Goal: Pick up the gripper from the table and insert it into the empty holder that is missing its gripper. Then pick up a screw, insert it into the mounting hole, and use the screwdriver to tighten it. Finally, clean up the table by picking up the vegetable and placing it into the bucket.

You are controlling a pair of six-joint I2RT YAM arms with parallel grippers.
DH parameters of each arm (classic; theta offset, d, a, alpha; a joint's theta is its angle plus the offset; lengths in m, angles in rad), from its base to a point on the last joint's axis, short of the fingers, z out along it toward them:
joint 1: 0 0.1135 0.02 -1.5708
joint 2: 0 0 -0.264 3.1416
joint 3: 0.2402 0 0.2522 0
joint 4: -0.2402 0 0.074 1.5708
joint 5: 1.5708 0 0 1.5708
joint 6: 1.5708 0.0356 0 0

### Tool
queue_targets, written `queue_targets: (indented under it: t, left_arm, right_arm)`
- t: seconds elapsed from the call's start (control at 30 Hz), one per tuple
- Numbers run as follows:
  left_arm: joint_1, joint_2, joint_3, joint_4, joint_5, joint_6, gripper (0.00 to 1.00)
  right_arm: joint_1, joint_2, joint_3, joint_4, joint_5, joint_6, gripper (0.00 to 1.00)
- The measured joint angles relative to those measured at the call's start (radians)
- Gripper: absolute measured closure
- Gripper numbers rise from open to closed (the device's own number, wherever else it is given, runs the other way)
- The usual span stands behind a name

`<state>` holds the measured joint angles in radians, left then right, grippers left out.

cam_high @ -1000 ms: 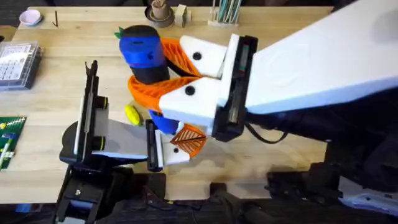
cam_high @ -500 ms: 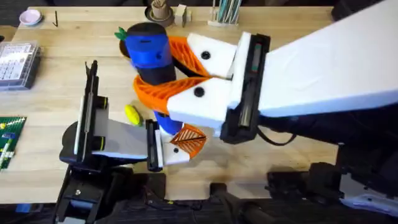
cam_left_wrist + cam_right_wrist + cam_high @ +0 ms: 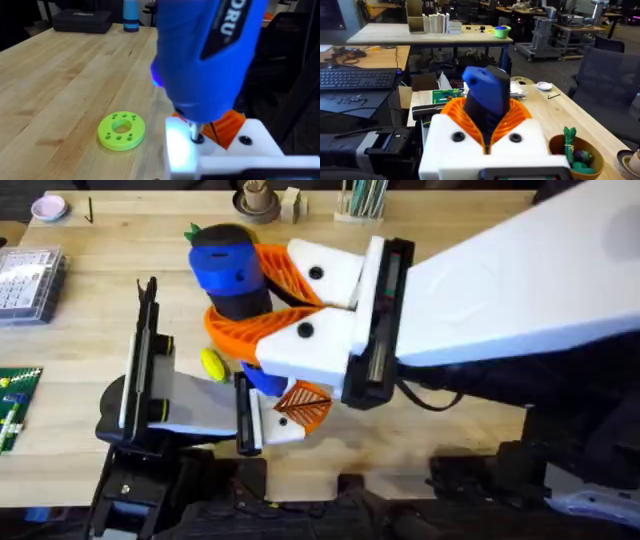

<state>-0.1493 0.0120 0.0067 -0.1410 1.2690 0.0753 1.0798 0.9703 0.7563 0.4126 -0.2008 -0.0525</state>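
My right gripper (image 3: 236,302) reaches across from the right and is shut on the blue screwdriver (image 3: 230,265), orange pads (image 3: 520,116) on both sides of its body. The screwdriver (image 3: 210,50) stands upright with its thin metal tip pressed down on the white holder (image 3: 250,150), where the orange gripper (image 3: 227,127) sits. A light glows at the tip. The holder (image 3: 278,428) is at the end of my left gripper (image 3: 285,415). The yellow vegetable (image 3: 212,362) lies on the table (image 3: 450,410) just left of it. The yellow-orange bucket (image 3: 572,152) holds green toy vegetables.
A lime-green disc (image 3: 121,131) lies on the wood near the holder. At the left edge are a clear compartment box (image 3: 30,280) and a green board (image 3: 15,405). A pink dish (image 3: 48,207), a cup (image 3: 257,200) and a rod stand (image 3: 362,200) line the far edge.
The right gripper with the screwdriver shifted slightly right half a second ago and has come back left. The left arm has not moved.
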Motion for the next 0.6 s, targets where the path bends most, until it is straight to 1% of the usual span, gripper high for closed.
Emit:
queue_targets:
  t: [0.3, 0.6]
  left_arm:
    - [0.0, 0.0, 0.0, 0.0, 0.0, 0.0, 0.997]
    - [0.0, 0.0, 0.0, 0.0, 0.0, 0.0, 0.997]
  right_arm:
    - [0.0, -0.035, 0.0, -0.019, -0.003, 0.0, 0.98]
    - [0.0, -0.03, 0.0, -0.016, -0.003, 0.0, 0.98]
